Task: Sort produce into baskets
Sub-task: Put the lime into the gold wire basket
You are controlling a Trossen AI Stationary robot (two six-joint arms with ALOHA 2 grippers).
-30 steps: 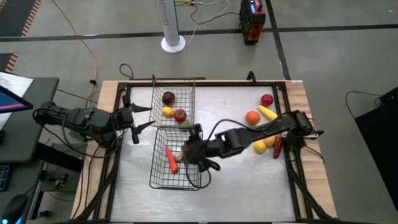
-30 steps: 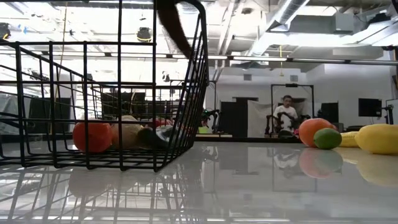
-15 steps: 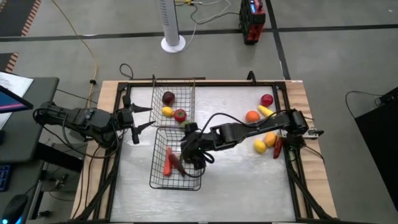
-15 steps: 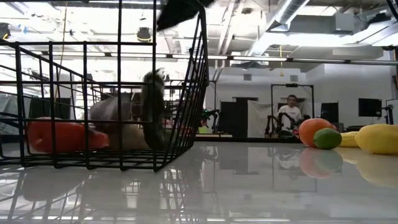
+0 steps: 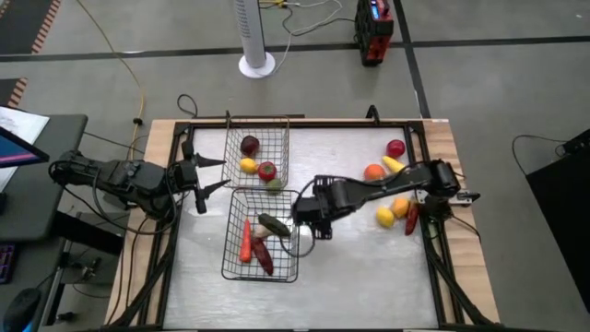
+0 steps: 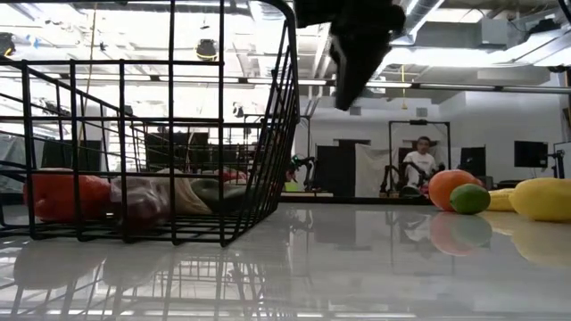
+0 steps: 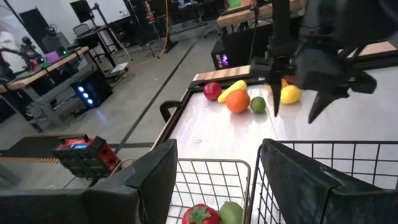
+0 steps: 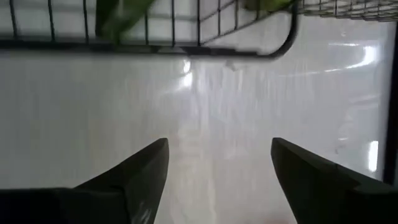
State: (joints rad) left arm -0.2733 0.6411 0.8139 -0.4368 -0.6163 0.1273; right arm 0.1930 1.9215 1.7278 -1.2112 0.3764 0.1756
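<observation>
Right tool empty, fingers apart, hanging just beside the near wire-mesh basket; a drop step looks finished. Next move calls for reaching back to the loose produce cluster at the worktop's right side. Left tool waits half-parted, empty, at the left edge. Near basket holds long orange carrot, dark red piece, green piece. Far wire basket: dark red round fruit, yellow piece, red tomato.

right gripper — out of near basket | dark red piece — now inside
</observation>
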